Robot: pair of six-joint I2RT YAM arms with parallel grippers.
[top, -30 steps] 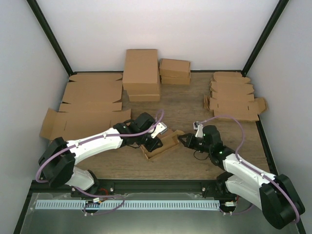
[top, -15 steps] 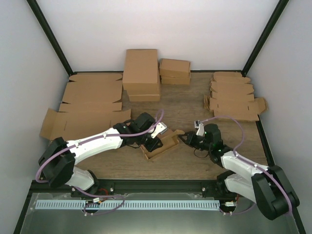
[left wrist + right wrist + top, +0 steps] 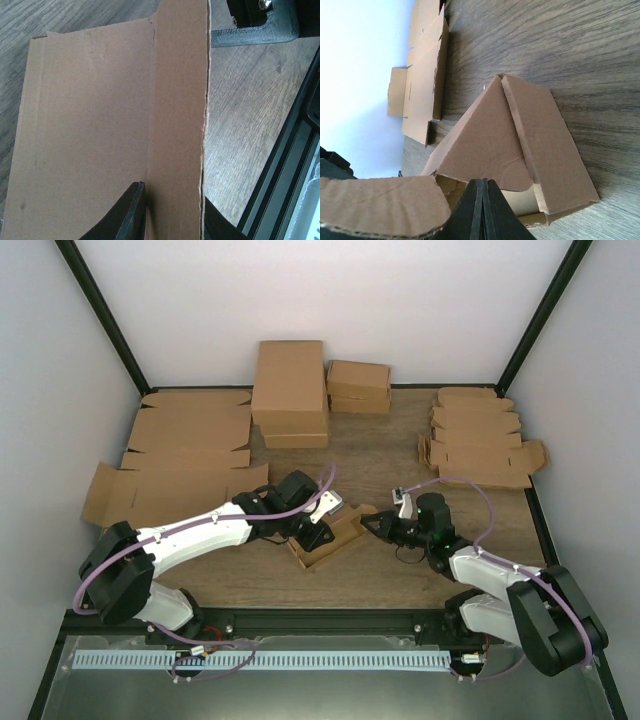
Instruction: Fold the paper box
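Fingers point(image 3: 129, 217) of the left gripper point(image 3: 318, 536) are pinching one upright long wall of the paper box point(image 3: 335, 540) — one finger on each side, plain as day in the wrist view. The right gripper point(image 3: 379, 525) has its jaws pressed together into a single point aimed at the box's right end; can't tell if the tip actually touches cardboard. The box sits mid-table between the two arms, toward the near edge. I'd call it roughly halfway: it's a shallow open tray with walls raised, but the end panels lean in loosely and nothing looks tucked or closed — so locking the ends and shutting the lid is left. It's plain brown cardboard, creased, slightly ragged along the edges. Further out are flat cardboard sheets point(image 3: 185, 455) on the left, folded brown boxes point(image 3: 290, 390) at the back, and a stack of small die-cut blanks point(image 3: 480, 440) at the far right.
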